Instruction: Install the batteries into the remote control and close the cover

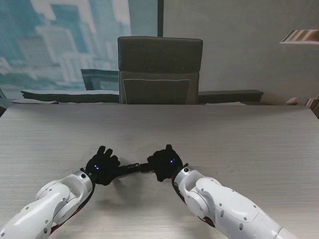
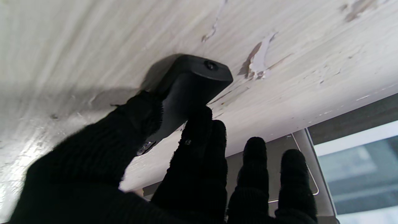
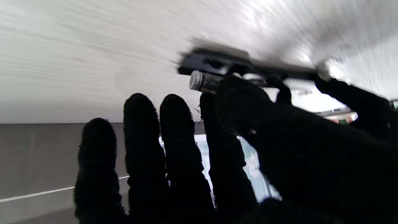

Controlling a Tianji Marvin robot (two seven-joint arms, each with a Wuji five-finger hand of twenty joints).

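The black remote control [image 1: 133, 168] lies low over the table between my two black-gloved hands. My left hand [image 1: 102, 166] grips one end of it. The left wrist view shows thumb and forefinger of that hand [image 2: 186, 174] pinching the remote's [image 2: 194, 82] blunt end, which has a screw in it. My right hand [image 1: 164, 163] is at the other end. In the blurred right wrist view, thumb and forefinger of the right hand [image 3: 186, 161] hold a battery [image 3: 202, 82] with a silver end right against the remote's open underside [image 3: 217, 60]. The cover is not visible.
The pale wood-grain table [image 1: 239, 144] stretches wide to both sides. A dark office chair [image 1: 159, 69] stands behind its far edge. The table surface has scuffed, chipped patches [image 2: 259, 59] near the left hand.
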